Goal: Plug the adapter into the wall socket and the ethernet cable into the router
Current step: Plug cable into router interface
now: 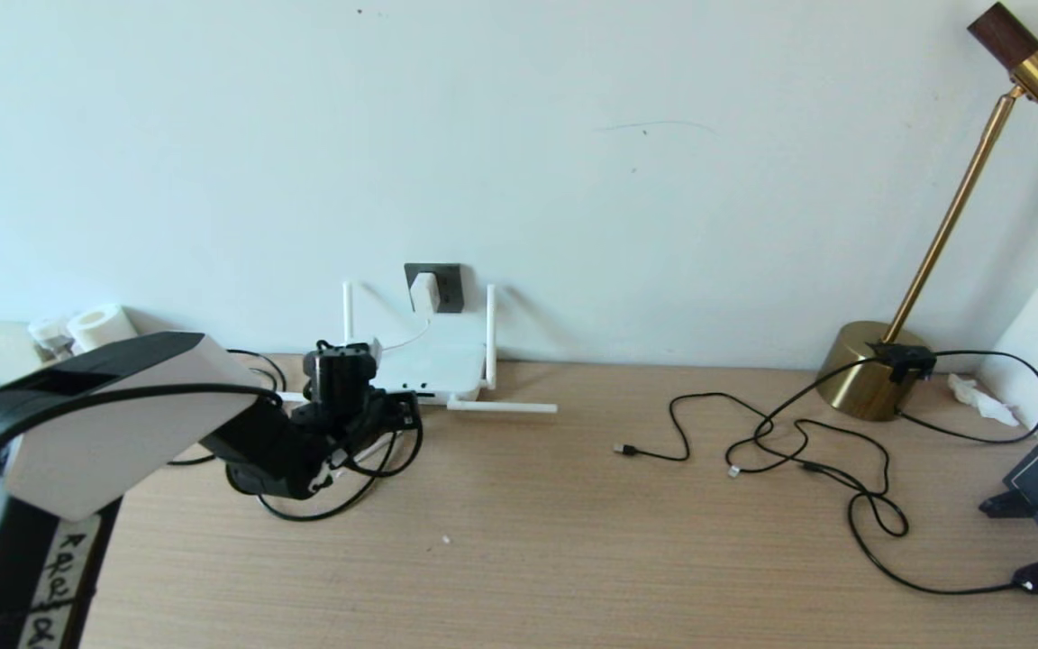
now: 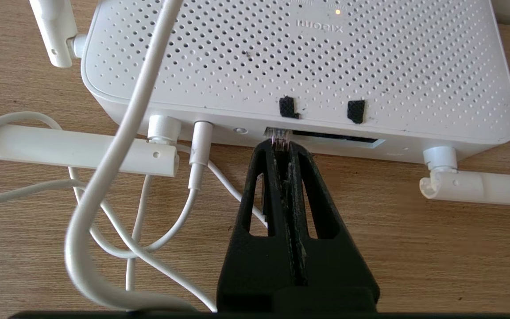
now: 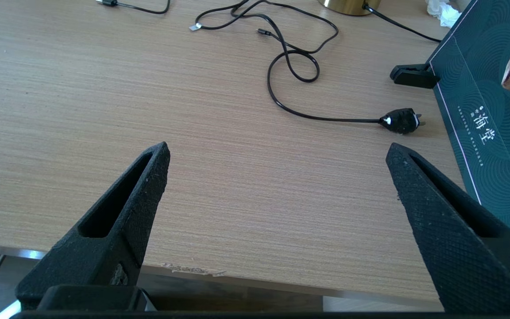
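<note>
Left pincer [image 2: 281,146] clamped on ethernet cable [image 2: 278,135] plug, at router [image 2: 299,62] slot

Right pincer [image 3: 277,153] wide apart over desk [image 3: 104,110]; black cables [image 3: 290,57].

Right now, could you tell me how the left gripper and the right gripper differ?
The black left gripper is shut on the clear-tipped ethernet cable at the flat white router; the black right gripper is open and empty. Left works by the wall; right hangs over bare wooden desk. Both have textured black fingers.
</note>
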